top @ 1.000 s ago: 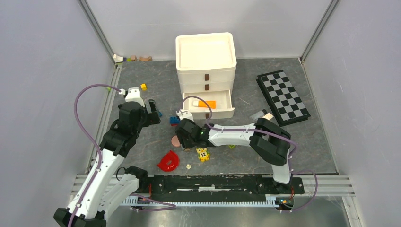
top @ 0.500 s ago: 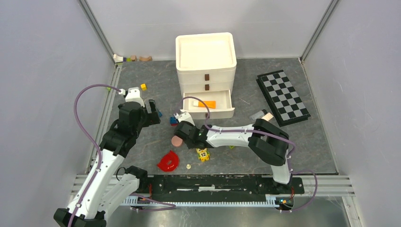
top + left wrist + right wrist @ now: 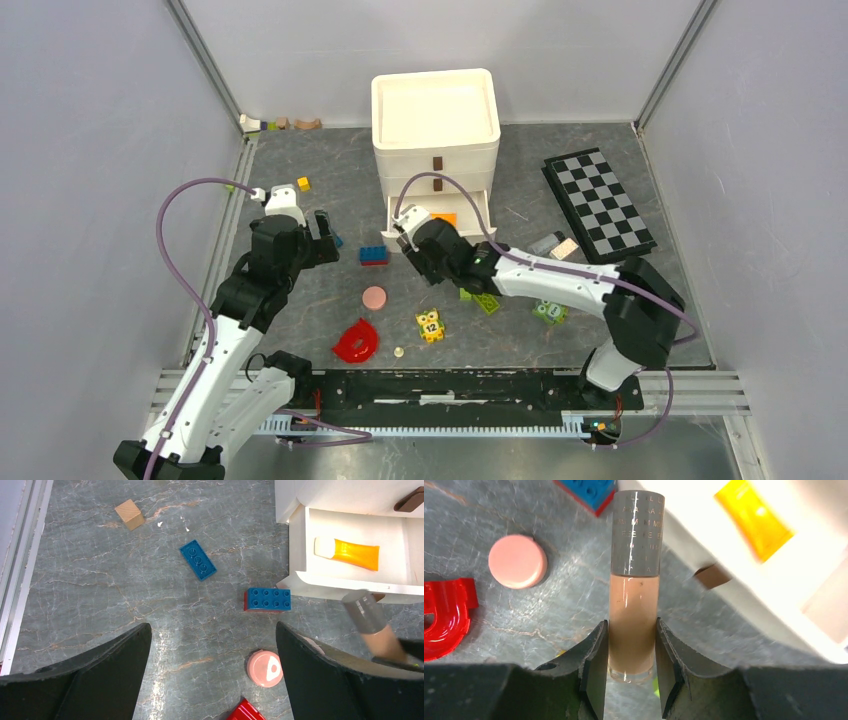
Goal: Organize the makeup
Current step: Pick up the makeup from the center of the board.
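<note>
From overhead I saw the right arm stretched across the table. Its gripper (image 3: 412, 238) was just in front of the open bottom drawer (image 3: 478, 238) of the white drawer unit (image 3: 435, 110), where an orange tube (image 3: 445, 219) lay. The pink disc (image 3: 375, 297) sat on the table between a blue brick (image 3: 373, 255) and a red half-ring (image 3: 357, 342). My left gripper (image 3: 327, 232) hung open left of the blue brick. A checkerboard (image 3: 598, 205) lay off to the right.
</note>
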Motion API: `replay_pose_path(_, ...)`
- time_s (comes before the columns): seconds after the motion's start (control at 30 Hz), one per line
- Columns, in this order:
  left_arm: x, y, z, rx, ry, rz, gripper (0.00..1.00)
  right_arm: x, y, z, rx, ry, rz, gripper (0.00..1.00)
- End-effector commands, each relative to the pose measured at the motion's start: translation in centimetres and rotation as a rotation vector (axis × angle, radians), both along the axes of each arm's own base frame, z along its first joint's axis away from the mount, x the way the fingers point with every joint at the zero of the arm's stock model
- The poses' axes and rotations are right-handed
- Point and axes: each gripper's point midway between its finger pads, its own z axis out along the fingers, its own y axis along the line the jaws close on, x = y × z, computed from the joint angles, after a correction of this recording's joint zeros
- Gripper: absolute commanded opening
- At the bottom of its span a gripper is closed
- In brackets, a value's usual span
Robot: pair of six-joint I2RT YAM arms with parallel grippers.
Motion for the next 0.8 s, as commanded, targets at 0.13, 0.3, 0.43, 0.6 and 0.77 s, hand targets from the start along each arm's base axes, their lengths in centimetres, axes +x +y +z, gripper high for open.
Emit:
replay_pose_path(0.13, 0.3, 0.1, 0.6, 0.012, -0.028, -0.005, 1.0, 3.5, 1.0, 7.8, -0.05, -0.312, 0.474, 0.23)
replay_pose_path(0.3, 0.3, 0.2, 0.6, 0.012, -0.031, -0.002, 1.0, 5.9, 0.6, 9.5, -0.169, -0.43, 0.625, 0.21)
replay_pose_path(0.43, 0.3, 0.1, 0.6, 0.011, -0.03, -0.006, 1.0, 8.8, 0.3, 9.4, -0.265, -0.424, 0.714, 0.21)
replay_pose_path(0.6, 0.3, 0.1, 0.7, 0.01, -0.031, -0.008, 1.0, 11.1, -0.3, 7.3, -0.393, -0.374, 0.826, 0.2)
replay_pose_path(0.77, 0.2, 0.2, 0.7, 0.01, -0.035, -0.006, 1.0, 13.7, -1.1, 5.7, -0.449, -0.351, 0.828, 0.2)
